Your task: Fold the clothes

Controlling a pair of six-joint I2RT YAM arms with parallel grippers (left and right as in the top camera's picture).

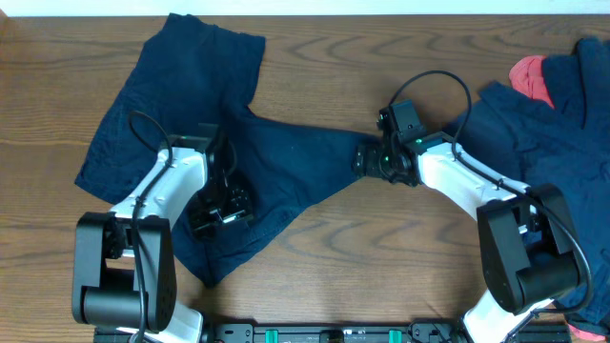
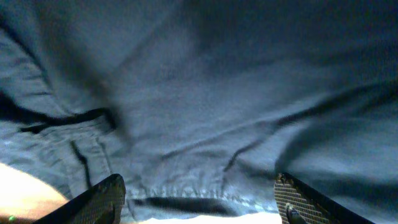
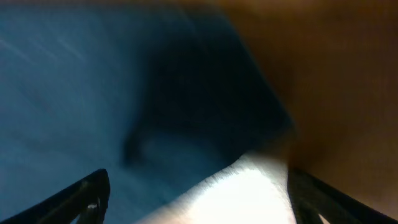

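Note:
The navy shorts [image 1: 286, 152] lie spread on the wooden table [image 1: 324, 48], one leg pointing up left, the other stretched right. My left gripper [image 1: 212, 221] is open and low over the shorts' lower left part; in the left wrist view its fingers [image 2: 196, 199] straddle a stitched hem of the fabric [image 2: 217, 93]. My right gripper [image 1: 365, 158] is open at the tip of the right leg; in the right wrist view its fingers [image 3: 199, 199] sit either side of a dark blue fabric edge, with blue cloth [image 3: 74, 93] to the left.
A heap of more navy clothes [image 1: 562, 133] lies at the right edge, with the pink-red piece [image 1: 531, 78] on its upper left. Bare wood shows between the heap and the shorts, and in the right wrist view [image 3: 336, 74].

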